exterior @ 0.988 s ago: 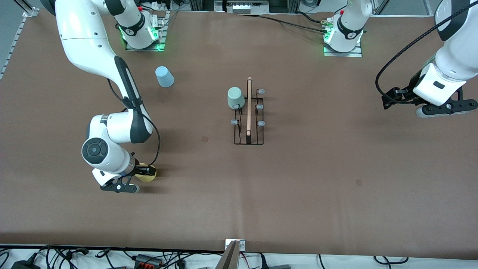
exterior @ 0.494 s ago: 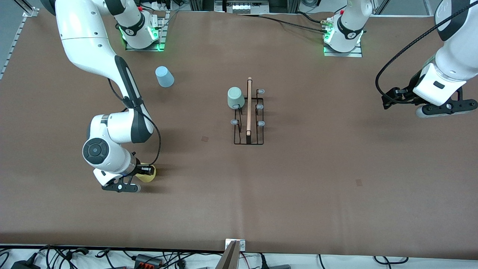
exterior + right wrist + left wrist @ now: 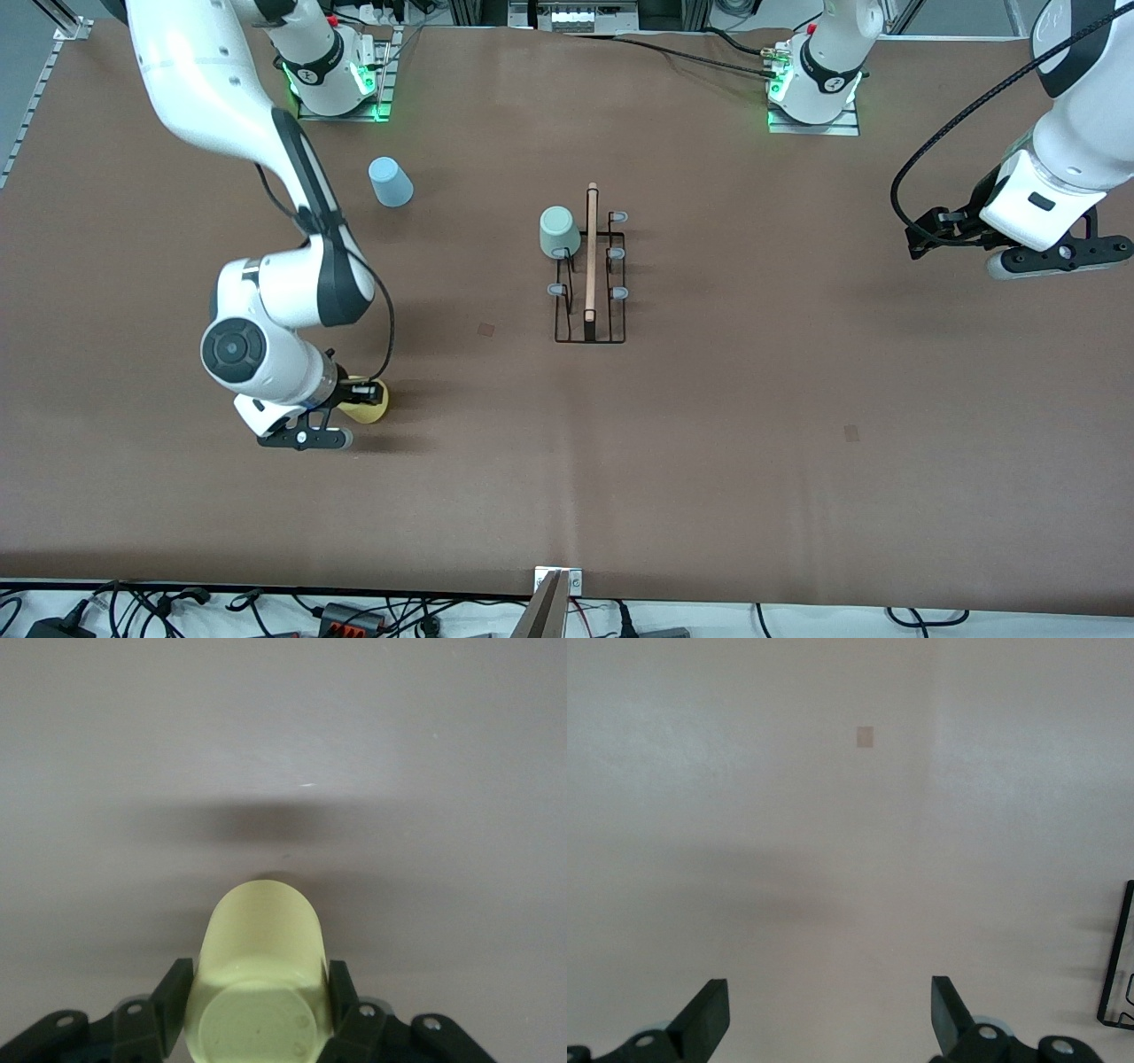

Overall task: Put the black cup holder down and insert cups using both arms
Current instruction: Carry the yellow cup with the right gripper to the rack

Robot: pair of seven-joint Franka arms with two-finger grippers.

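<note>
Brown paper covers the whole table [image 3: 709,461], with both arm bases bolted along its edge farthest from the front camera. Toward the right arm's end, the right gripper [image 3: 353,400] is clamped on the yellow cup [image 3: 368,403], one finger on each side of its wall. In the right wrist view the cup [image 3: 260,979] fills the space between the two black fingers [image 3: 173,992], its flat base turned toward that camera and its shadow lying on the paper beneath it.

Mid-table stands the black cup holder [image 3: 590,310], wooden rod handle [image 3: 591,252] on top and grey-tipped pegs [image 3: 618,293] down both sides. A pale green cup [image 3: 558,231] sits upside down on the peg farthest from the camera, on the side facing the right arm. A light blue cup [image 3: 390,182] rests upside down on the paper, near the right arm's base and well apart from the holder.

At the other end of the table the left arm waits, its left gripper [image 3: 830,1014] spread wide over bare paper with nothing between the fingers; a corner of the holder's wire base [image 3: 1116,979] just shows at the edge of its wrist view.
</note>
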